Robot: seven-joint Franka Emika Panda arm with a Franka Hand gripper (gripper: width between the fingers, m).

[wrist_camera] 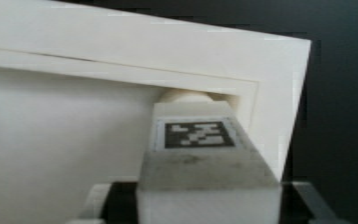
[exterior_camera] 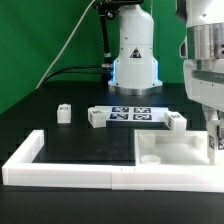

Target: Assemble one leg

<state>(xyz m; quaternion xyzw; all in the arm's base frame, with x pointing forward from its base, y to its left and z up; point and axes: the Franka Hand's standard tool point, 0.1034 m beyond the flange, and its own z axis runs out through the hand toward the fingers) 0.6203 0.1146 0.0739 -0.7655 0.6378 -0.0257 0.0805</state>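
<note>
The black surface carries a long white L-shaped border wall along its near edge, and inside the corner at the exterior view's right lies a large flat white panel with round holes. Behind them the marker board lies flat, with three loose pegs around it. The tool stands over the panel's right corner, pinching the leg between its fingers; the wrist view shows the tagged leg upright at the panel's corner, just beside the wall.
</note>
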